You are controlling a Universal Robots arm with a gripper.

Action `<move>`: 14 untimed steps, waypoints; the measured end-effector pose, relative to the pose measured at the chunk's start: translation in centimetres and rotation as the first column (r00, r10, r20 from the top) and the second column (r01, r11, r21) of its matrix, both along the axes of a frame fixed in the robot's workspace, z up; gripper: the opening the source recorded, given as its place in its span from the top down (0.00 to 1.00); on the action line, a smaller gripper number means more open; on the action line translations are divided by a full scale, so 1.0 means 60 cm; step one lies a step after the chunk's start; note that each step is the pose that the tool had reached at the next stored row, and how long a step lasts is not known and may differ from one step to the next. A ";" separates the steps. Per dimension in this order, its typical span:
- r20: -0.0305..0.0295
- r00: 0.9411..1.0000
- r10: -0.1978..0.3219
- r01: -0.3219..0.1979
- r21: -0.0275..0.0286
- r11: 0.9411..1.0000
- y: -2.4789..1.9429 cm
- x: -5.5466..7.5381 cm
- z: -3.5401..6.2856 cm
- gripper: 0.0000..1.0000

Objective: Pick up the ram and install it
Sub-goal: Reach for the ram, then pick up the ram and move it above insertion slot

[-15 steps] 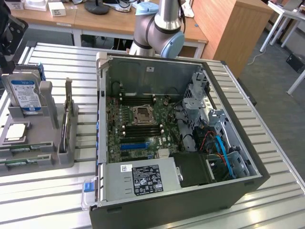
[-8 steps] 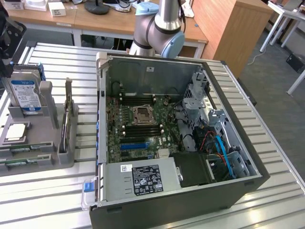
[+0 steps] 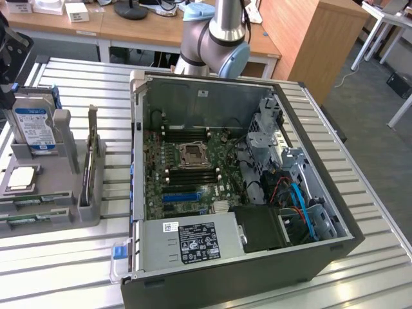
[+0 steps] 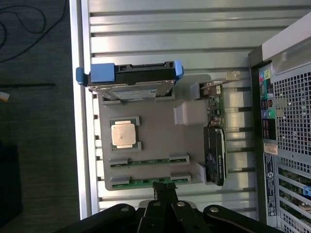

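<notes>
Two green ram sticks lie flat in slots of the grey holder (image 4: pixel 155 131), one (image 4: pixel 148 161) further in and one (image 4: pixel 141 182) at the holder's edge. In the exterior view they sit at the holder's near end (image 3: pixel 29 202) (image 3: pixel 26 219). My gripper (image 4: pixel 164 186) hangs above the holder with its black fingers shut together and nothing between them. Its tips are over the edge stick, and I cannot tell if they touch it. The arm's dark end (image 3: pixel 9 58) shows at the exterior view's left edge, above the hard drive.
The holder also carries a hard drive with a blue label (image 3: pixel 32 129), a square silver processor (image 4: pixel 123 133) and an upright card (image 3: pixel 93 151). The open computer case (image 3: pixel 138 161) stands at the holder's right, with its motherboard's black memory slots (image 3: pixel 193 172) beside the socket (image 3: pixel 192 154).
</notes>
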State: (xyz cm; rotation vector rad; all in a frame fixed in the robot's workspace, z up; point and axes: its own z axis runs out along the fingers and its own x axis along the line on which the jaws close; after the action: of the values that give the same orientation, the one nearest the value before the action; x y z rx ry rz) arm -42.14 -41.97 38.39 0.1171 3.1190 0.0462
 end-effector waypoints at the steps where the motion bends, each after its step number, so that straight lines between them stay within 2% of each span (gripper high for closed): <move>1: 0.000 1.000 0.000 0.000 0.000 1.000 -0.0001 0.000 0.000 0.89; 4: 0.000 1.000 0.000 0.000 0.000 1.000 -0.0033 0.000 0.000 0.89; 14: 0.000 1.000 0.000 0.000 0.000 1.000 -0.0034 0.000 0.000 0.89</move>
State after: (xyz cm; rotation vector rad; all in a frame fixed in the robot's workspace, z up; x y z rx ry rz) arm -42.14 -42.18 38.39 0.1169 3.1190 0.0462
